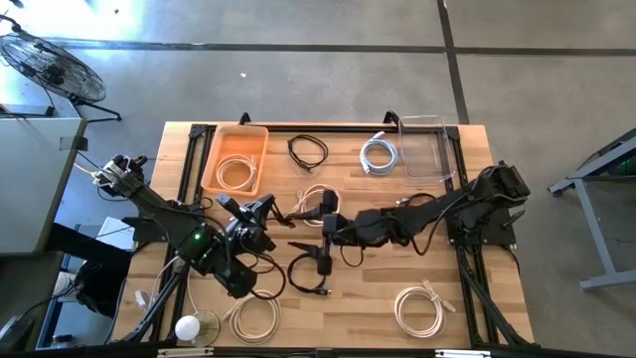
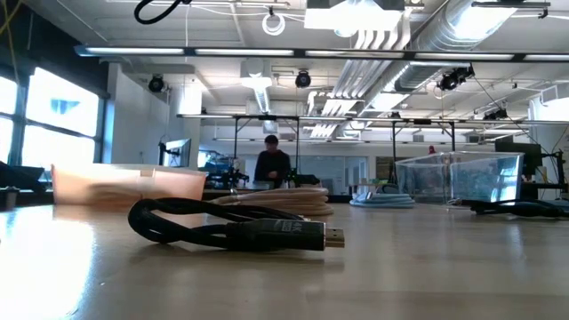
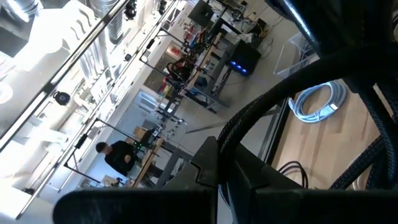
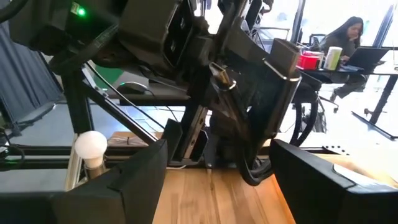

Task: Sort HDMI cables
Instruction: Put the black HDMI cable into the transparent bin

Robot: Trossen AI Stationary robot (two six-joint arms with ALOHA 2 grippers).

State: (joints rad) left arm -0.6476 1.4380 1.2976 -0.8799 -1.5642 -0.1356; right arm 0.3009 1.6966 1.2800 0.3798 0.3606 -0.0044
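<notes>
My left gripper (image 1: 260, 211) is raised over the table's middle left, pointing level, and is shut on a black HDMI cable (image 4: 252, 174). My right gripper (image 1: 314, 234) faces it from the right, open, its fingers (image 4: 143, 171) wide apart and short of the cable. Other coiled cables lie flat on the table: black ones (image 1: 308, 151) (image 1: 310, 274), a light blue one (image 1: 379, 154) and cream ones (image 1: 318, 197) (image 1: 254, 318) (image 1: 422, 308). One cream coil (image 1: 237, 173) lies in the orange bin (image 1: 260, 132). My left gripper pinches the black cable (image 3: 261, 118) between its shut fingers (image 3: 205, 177), which point level toward the table's right. The exact spot is hidden by the gripper's own body. The cable is lifted clear, a loop (image 4: 254, 179) hangs below, and a plug end (image 4: 222, 79) shows beside the fingers.
A clear bin (image 1: 437, 121) stands at the far right, the orange bin at the far left. A white bulb-shaped object (image 1: 189, 326) sits at the near left edge. In the low view a black cable (image 2: 236, 227) lies close in front. People are in the room beyond.
</notes>
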